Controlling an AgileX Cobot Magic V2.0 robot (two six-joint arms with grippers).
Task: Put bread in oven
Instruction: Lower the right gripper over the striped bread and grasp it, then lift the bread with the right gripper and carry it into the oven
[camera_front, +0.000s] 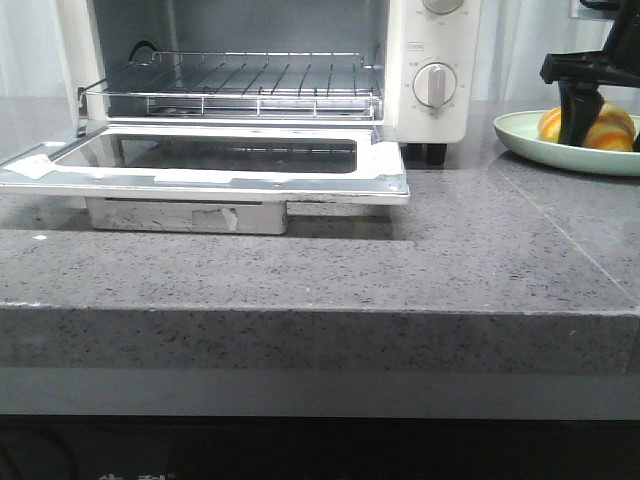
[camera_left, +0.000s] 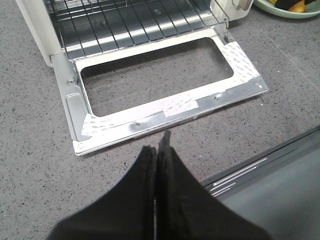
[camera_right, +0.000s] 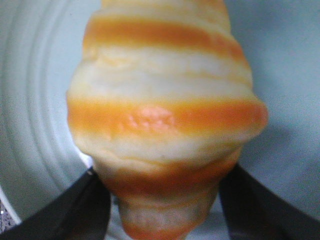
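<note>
- The right gripper (camera_right: 160, 200) has its jaws spread around the narrow end of the bread (camera_right: 165, 115), one dark finger on each flank; whether they press it cannot be told.
- The bread lies on a pale green plate (camera_front: 520, 135) on the tabletop (camera_front: 400, 260), beside the oven (camera_front: 300, 70).
- Glossy and rounded, it looks light and likely slippery; a grip across the thicker middle seems safer.
- The left gripper (camera_left: 159, 145), jaws closed and empty, faces the lowered oven door (camera_left: 165, 107).
</note>
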